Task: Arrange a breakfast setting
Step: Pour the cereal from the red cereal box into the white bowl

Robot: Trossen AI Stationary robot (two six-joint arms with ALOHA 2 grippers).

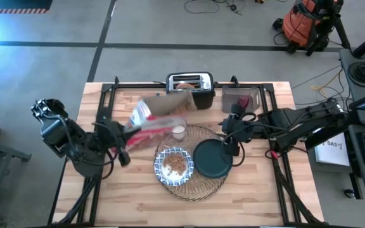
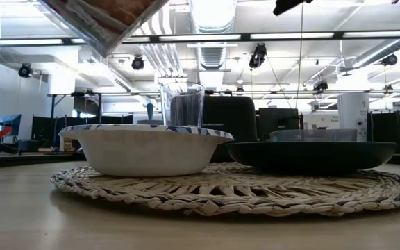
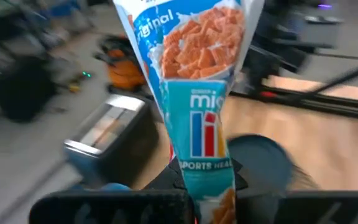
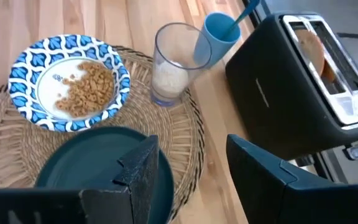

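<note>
A round woven placemat [image 1: 201, 183] lies mid-table. On it rest a blue-and-white bowl [image 4: 70, 81] with cereal, a dark teal plate [image 1: 211, 158] and a clear glass [image 4: 173, 62] with a little milk. My left gripper [image 3: 207, 199] is shut on a blue cereal box [image 3: 204, 93], raised left of the mat. The box's far end [image 2: 103, 17] hangs above the mat's far edge. My right gripper [image 4: 191, 174] stands open above the plate's right rim, nothing between its fingers. My left gripper holds the cereal box by its near end [image 3: 210, 183], pinched between the two fingers. The fingers come from the table's left side, pointing slightly down, and lie along the box. The box is lifted clear and slants away from the gripper toward the toaster.
A black-and-silver toaster [image 1: 190, 85] with bread in a slot stands at the far edge, a dark bin [image 1: 239, 99] to its right. A small blue cup [image 4: 219, 31] sits between glass and toaster. Bare wood lies along the near edge and both sides.
</note>
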